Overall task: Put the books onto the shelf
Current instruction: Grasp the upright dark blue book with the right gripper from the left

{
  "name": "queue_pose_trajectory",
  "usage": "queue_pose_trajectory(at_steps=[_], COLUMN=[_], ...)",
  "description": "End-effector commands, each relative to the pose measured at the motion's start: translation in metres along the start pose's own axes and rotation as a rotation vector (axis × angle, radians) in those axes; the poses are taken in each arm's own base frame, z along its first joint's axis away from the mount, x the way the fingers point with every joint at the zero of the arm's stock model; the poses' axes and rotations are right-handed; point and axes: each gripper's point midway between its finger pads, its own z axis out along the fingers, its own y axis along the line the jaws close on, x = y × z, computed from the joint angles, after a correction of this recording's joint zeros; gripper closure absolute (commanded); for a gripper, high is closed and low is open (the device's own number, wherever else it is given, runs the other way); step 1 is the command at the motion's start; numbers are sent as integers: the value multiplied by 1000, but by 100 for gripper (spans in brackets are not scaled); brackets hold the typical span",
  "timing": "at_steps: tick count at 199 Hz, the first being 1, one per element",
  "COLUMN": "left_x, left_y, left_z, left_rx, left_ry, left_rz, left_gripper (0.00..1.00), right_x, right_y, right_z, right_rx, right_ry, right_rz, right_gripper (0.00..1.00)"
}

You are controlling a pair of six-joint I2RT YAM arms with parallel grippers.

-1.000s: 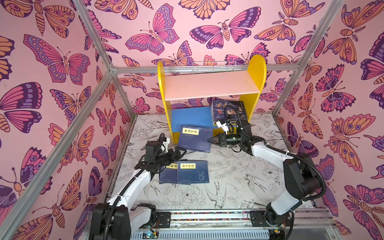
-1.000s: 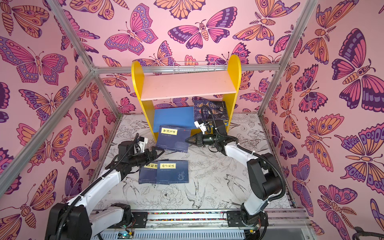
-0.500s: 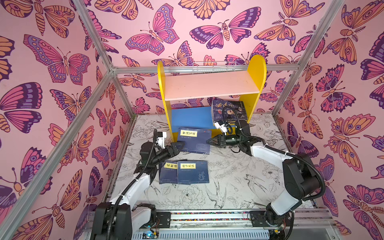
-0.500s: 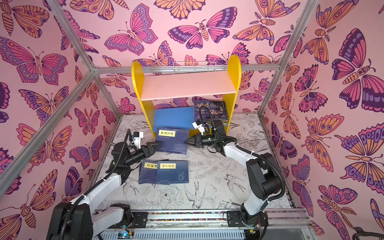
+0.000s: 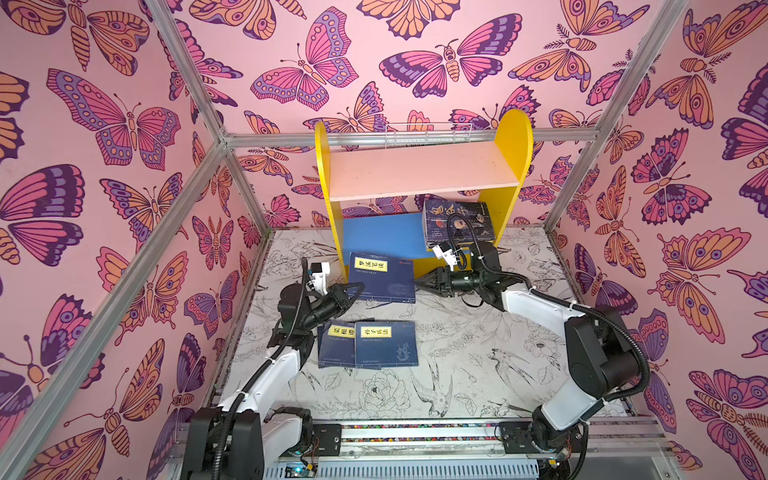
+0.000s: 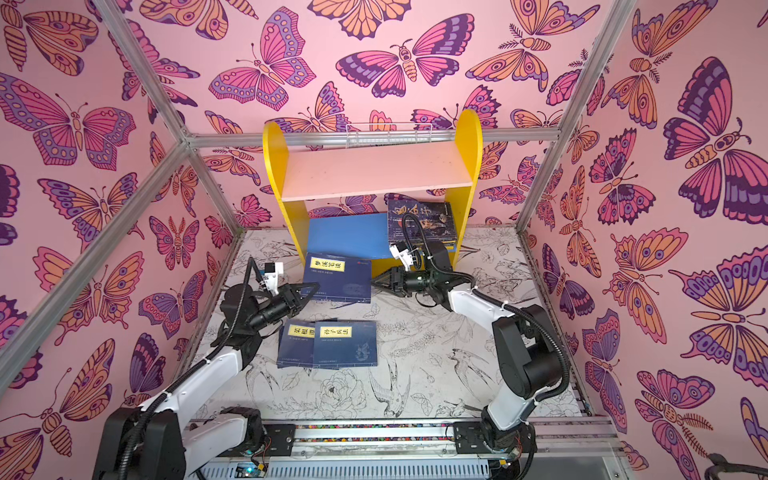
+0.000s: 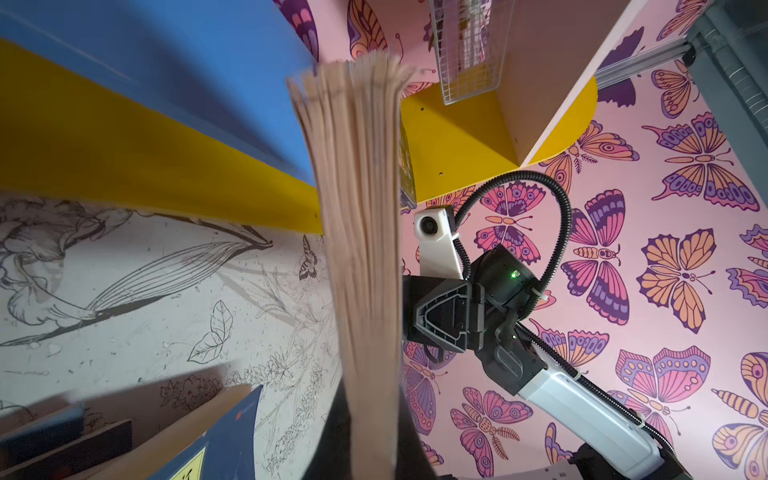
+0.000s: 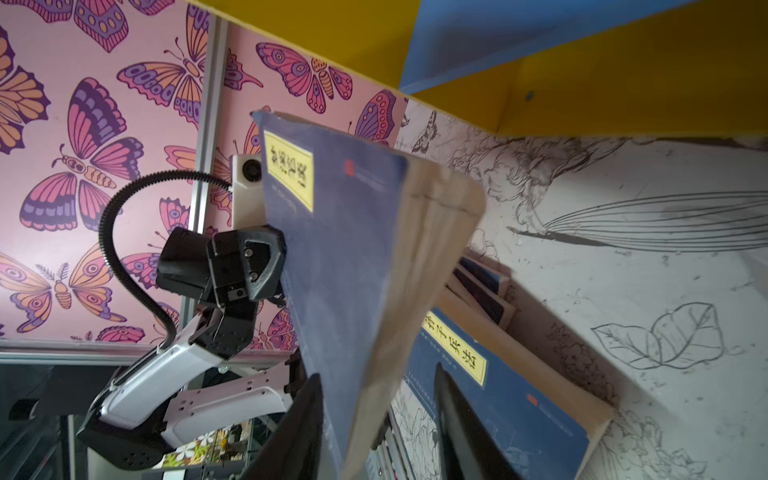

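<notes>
A navy book (image 5: 382, 278) (image 6: 338, 278) with a yellow title label hangs tilted just in front of the shelf (image 5: 419, 174) (image 6: 374, 170). My left gripper (image 5: 359, 286) (image 6: 313, 286) (image 7: 368, 449) is shut on its left edge, and the page edges (image 7: 361, 249) fill the left wrist view. My right gripper (image 5: 417, 282) (image 6: 374, 283) (image 8: 378, 428) stands at the book's right edge with its jaws parted. One finger (image 8: 461, 428) is clear of the pages. A stack of dark books (image 5: 459, 222) (image 6: 422, 220) lies on the blue lower board (image 5: 382, 237). Two navy books (image 5: 386, 345) (image 6: 345, 343) lie flat on the table.
A white wire rack (image 5: 428, 135) sits behind the pink upper board. Butterfly-papered walls and aluminium posts (image 5: 241, 183) close in the cell on three sides. The arms' base rail (image 5: 415, 432) runs along the front edge.
My left gripper shifted only a little at the raised book's left edge. My right gripper's jaws, shut on the book before, have parted.
</notes>
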Motion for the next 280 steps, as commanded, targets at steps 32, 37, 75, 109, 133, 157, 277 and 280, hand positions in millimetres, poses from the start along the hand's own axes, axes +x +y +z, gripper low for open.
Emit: queue_pose_trajectory(at_steps=[32,37,75,109,133,157,277,280], left_x=[-29,-30,-30,-30,-32,-34,-19,-19], left_y=[-30,-30,-26,-28,-31,-32,17,18], left_z=[-9,-9,-8,-8,-9,-10,-10,-11], left_rx=[55,55,48,58,71,76,-83,-93], left_ry=[-135,-137,-143,-148,-159,-170,-148,-149], left_rz=[105,108,105,106,107,107,36,39], left_gripper=[100,100,100,100,100,100,47,43], right_x=[-4,-4,-5,-3,-1,1,-26,-28], right_y=[23,28,49,47,42,41,78,77], right_z=[1,3,7,13,19,24,17,16], right_rx=[-87,-103,-173,-162,-152,-153,-197,-192], right_ry=[-25,-20,-15,6,25,39,-84,-92], right_rz=[-25,-29,-60,-52,-42,-39,-127,-126], right_gripper=[57,57,58,58,58,59,100,100])
